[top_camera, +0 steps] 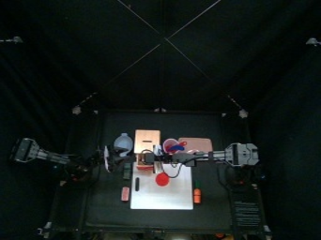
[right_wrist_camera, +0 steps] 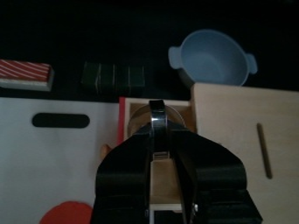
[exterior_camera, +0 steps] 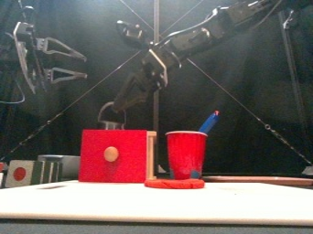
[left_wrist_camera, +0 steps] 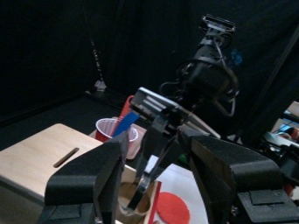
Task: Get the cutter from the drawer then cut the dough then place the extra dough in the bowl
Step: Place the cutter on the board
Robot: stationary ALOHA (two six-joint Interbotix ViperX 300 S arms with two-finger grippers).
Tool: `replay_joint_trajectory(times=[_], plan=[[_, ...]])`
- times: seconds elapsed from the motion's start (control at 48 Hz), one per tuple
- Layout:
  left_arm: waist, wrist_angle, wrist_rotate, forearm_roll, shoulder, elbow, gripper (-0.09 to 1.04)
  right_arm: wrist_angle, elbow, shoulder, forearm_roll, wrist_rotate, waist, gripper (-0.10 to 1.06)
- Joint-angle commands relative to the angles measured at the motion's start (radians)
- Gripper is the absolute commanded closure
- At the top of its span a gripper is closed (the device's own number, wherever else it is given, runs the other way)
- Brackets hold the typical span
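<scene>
The left pincer (top_camera: 111, 159) hangs spread and empty at the left of the bench (top_camera: 100, 211), close to the box (top_camera: 150, 141). Off the board's (top_camera: 175, 202) left edge lie a salmon toy (right_wrist_camera: 26, 74) and a sushi roll (right_wrist_camera: 114, 74), with the empty bowl (right_wrist_camera: 211, 57) behind them beside the box. The drawer (right_wrist_camera: 136, 122) is pulled out over the board. The right pincer (right_wrist_camera: 156, 144) is above it, pressed together on the cutter's (right_wrist_camera: 156, 111) wire handle, lifting the cutter out. The dough (top_camera: 163, 178) lies flat on the board in front of the drawer. The cup (exterior_camera: 186, 154) stands just right of the box and holds a blue knife (exterior_camera: 210, 121). A small orange toy (top_camera: 197, 195) sits just off the board's right edge.
</scene>
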Motion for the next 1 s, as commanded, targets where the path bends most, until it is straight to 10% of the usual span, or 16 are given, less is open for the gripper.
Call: replay_joint_trajectory(times=[0.021, 0.458, 1.0], plan=[[0.003, -0.002, 0.002, -0.003, 0.002, -0.011, 0.09, 0.032, 0.037, -0.126, -0.029, 0.003, 0.006, 0.45], [0.058, 0.002, 0.005, -0.031, 0.003, -0.043, 0.09, 0.137, 0.463, -0.443, -0.012, 0.04, 0.074, 0.45], [0.17, 0.043, 0.006, -0.034, 0.123, -0.15, 0.09, -0.1, 0.718, -0.44, -0.009, 0.041, 0.058, 0.43]])
